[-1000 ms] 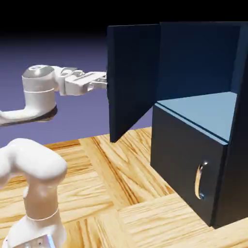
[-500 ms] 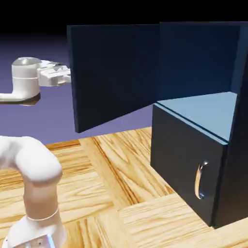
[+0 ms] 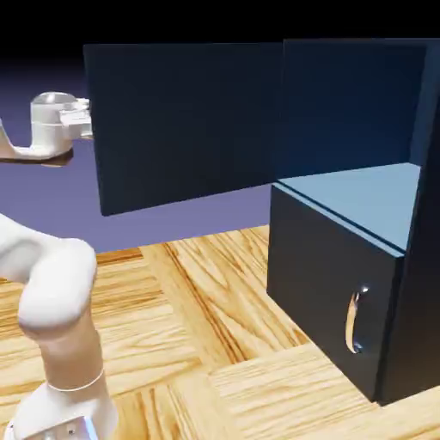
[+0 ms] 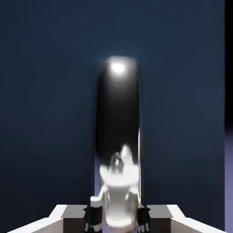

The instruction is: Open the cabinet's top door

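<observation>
At the exterior view's left there is one white robot arm (image 3: pixel 53 296), smooth and rounded, with thick tube-like links. Its end effector (image 3: pixel 86 120) sits at the left edge of the top door (image 3: pixel 185 120), mostly hidden behind the panel. In the hand view the end effector (image 4: pixel 117 214) is pressed together on the door handle (image 4: pixel 118 123), a curved glossy bar that reflects the white hand like a mirror.

The top door is one flat, nearly square, matte dark navy panel. It is swung wide open and stands out to the left from the cabinet (image 3: pixel 412 284), hanging above the worktop (image 3: pixel 215 344).

The worktop is one surface of light wood with a strong grain, laid in blocks that run in different directions.

At the right is one large boxy navy cabinet. Its upper compartment is open and shows one light-blue inner shelf (image 3: pixel 365 198), flat and smooth. Below it is one shorter dark panel (image 3: pixel 326 296), closed, with one curved silver handle (image 3: pixel 355 320).
</observation>
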You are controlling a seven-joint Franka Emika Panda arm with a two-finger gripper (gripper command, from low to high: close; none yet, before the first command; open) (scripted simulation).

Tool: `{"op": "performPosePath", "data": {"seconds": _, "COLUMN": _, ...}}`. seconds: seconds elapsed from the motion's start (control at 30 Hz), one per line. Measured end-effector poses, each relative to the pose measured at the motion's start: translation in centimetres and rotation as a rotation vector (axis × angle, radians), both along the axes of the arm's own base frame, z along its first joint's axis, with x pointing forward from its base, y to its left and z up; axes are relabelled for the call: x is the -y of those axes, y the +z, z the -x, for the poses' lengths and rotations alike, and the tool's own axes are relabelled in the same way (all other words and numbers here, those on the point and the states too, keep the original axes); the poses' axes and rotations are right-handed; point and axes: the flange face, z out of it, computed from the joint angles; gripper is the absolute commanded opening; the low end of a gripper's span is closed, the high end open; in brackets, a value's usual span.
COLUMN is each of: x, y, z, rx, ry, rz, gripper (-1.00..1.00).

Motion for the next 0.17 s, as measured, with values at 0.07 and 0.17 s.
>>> {"op": "performPosePath", "data": {"seconds": 0.07, "x": -1.4, "y": 0.0, "z": -0.3, "rx": 0.000, "ry": -0.032, "rz": 0.000, "gripper": -1.00}}
{"op": "performPosePath", "data": {"seconds": 0.17, "x": -3.5, "y": 0.0, "z": -0.9, "rx": 0.000, "ry": -0.080, "rz": 0.000, "gripper": -1.00}}
